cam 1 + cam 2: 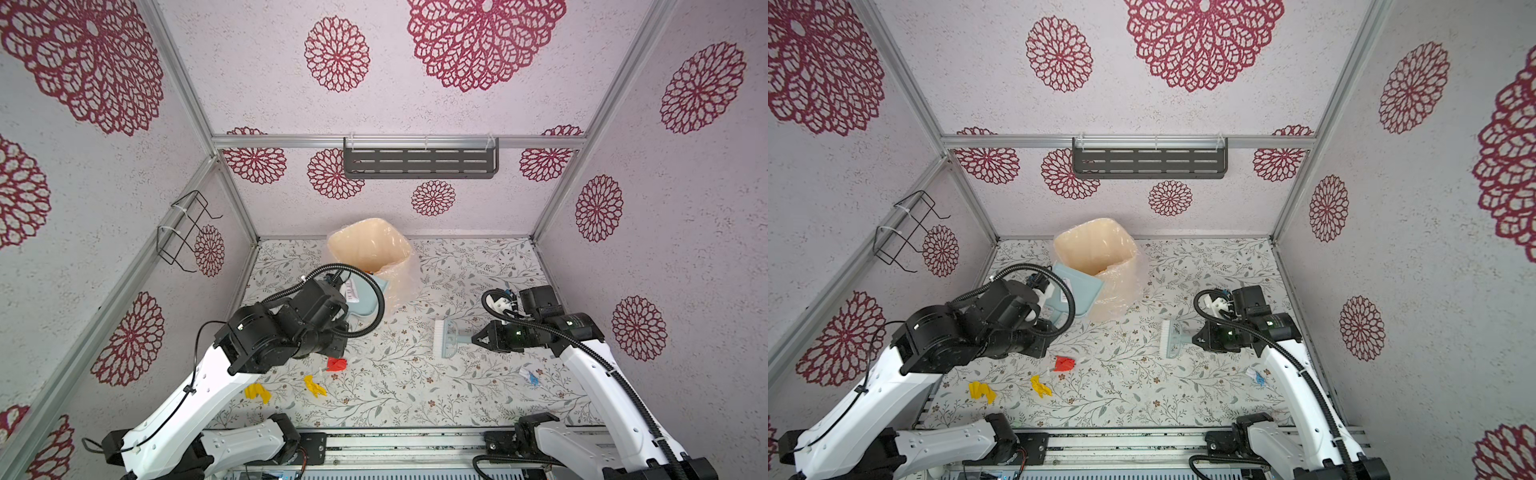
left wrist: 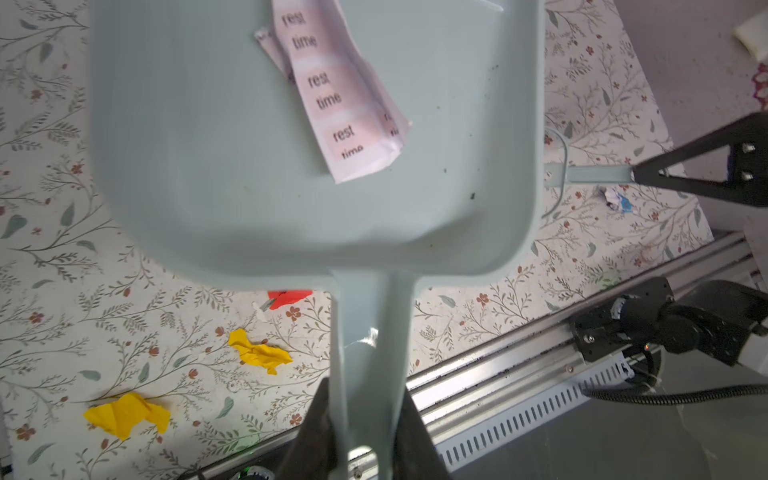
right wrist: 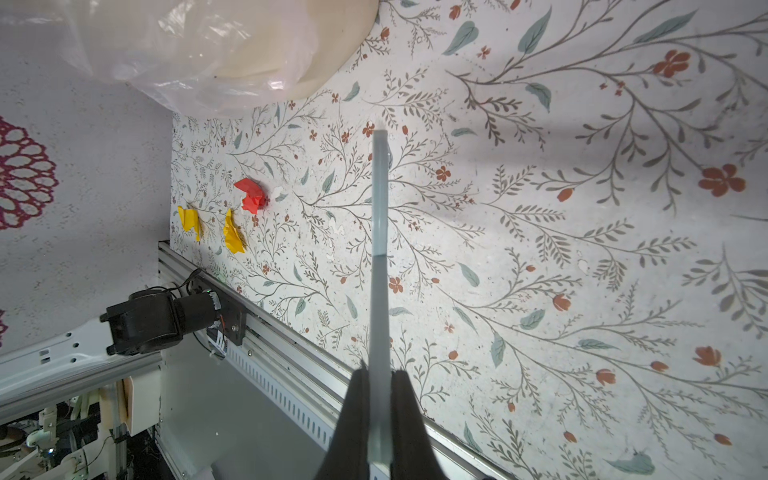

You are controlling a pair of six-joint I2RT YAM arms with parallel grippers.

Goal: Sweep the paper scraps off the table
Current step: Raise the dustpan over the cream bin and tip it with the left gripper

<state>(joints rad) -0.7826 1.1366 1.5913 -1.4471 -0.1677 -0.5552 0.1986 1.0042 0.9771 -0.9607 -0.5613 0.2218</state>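
Observation:
My left gripper (image 2: 365, 399) is shut on the handle of the pale blue-grey dustpan (image 2: 291, 166) (image 1: 1077, 291), raised above the table (image 1: 415, 386) next to the bin. A printed white paper strip (image 2: 345, 104) lies in the pan. My right gripper (image 3: 380, 374) (image 1: 478, 338) is shut on the handle of the small brush (image 1: 446, 338), which is low over the table at the right. Paper scraps lie on the table: one red (image 1: 336, 364), two yellow (image 1: 314, 385) (image 1: 257, 392), and a white one with blue marks (image 1: 528, 374) under the right arm.
A beige bin (image 1: 365, 245) with a clear plastic liner stands at the back centre. A metal rail (image 1: 395, 444) runs along the front edge. A wire rack (image 1: 183, 232) hangs on the left wall and a grey shelf (image 1: 419, 162) on the back wall.

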